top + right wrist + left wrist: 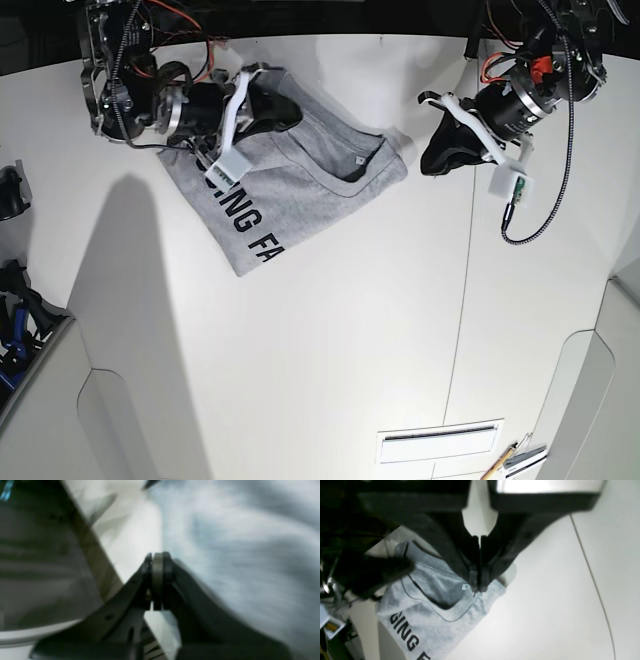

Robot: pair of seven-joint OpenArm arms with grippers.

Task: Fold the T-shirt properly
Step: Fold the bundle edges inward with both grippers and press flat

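The light grey T-shirt [300,180] lies partly folded at the back left of the white table, black lettering and open collar facing up. It also shows in the left wrist view [432,625] and, blurred, in the right wrist view [237,542]. My right gripper [280,112] sits on the shirt's far left edge; its jaws [157,555] are closed with nothing between them. My left gripper [428,165] is shut and empty, just off the shirt's right shoulder corner; its tips [478,588] line up with the collar edge.
A table seam [465,300] runs front to back right of the shirt. A white connector and black cable [515,185] hang from the left arm. Dark clutter [12,320] lies past the table's left edge. A slot [435,440] and a pencil [500,465] are at the front.
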